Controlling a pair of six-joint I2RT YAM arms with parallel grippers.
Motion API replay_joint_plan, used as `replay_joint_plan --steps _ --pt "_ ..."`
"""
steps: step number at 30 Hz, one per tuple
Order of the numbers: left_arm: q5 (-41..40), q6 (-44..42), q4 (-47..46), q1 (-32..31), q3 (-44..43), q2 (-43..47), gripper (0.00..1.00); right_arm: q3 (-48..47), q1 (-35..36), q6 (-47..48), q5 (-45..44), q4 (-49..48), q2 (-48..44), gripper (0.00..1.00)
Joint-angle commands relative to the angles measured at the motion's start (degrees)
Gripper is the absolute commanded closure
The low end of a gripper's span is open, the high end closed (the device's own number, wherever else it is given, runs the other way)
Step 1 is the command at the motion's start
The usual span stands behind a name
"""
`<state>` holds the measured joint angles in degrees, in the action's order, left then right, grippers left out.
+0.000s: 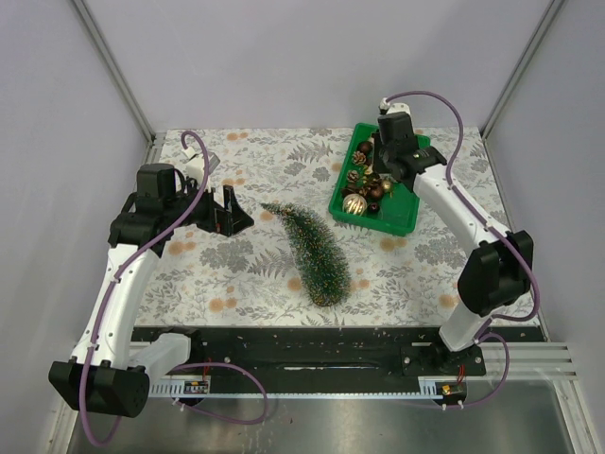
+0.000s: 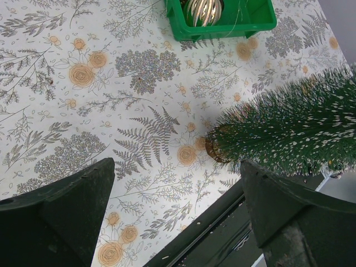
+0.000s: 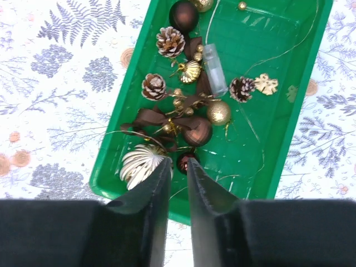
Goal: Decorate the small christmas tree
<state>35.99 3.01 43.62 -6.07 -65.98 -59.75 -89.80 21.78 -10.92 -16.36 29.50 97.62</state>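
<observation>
While over green bin, right hand near-closed (maybe empty).

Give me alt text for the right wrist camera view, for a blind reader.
The right gripper, nearly closed, hangs over the near end of a green bin holding pine cones, brown and gold baubles and a ribbed cream ornament. The bin sits on a floral-patterned table.

Patterned cloth separates the small christmas tree from the ornament-crowded green bin.
</observation>
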Motion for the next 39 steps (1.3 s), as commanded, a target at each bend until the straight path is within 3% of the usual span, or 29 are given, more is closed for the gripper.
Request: replay_joint_plan --steps 1,2,4,8,16,25,33,39 --pt "0.05 -0.55 -1.78 -0.17 -0.65 1.03 0.01 0.67 -0.25 0.81 3.08 3.10 -0.24 0.60" --pt "-0.04 -0.54 -1.78 -0.17 -0.73 1.12 0.01 1.81 -0.16 0.46 4.13 3.29 -0.50 0.49" --pt "0.05 -0.63 -1.78 -0.17 -0.65 1.12 0.01 5.84 -0.25 -1.20 6.07 2.24 -2.25 0.38" --pt "0.05 -0.63 -1.78 -0.17 -0.38 0.86 0.01 14.63 -0.16 -2.88 7.66 -1.63 -6.12 0.30" --pt "-0.04 -0.54 -1.69 -0.17 -0.21 0.60 0.01 18.78 -0.16 -0.86 7.49 -4.44 -4.03 0.32" --pt "-0.74 -1.16 -1.78 -0.18 0.32 0.77 0.01 20.81 -0.16 2.30 4.14 -13.67 -1.39 0.39" --pt "-1.27 -1.51 -1.78 -0.17 0.15 0.86 0.01 19.75 -0.16 3.53 3.26 -15.17 2.48 0.48" --pt "-1.88 -2.21 -1.52 -0.17 0.50 1.12 0.01 21.68 -0.16 2.57 2.21 -14.55 -1.46 0.42"
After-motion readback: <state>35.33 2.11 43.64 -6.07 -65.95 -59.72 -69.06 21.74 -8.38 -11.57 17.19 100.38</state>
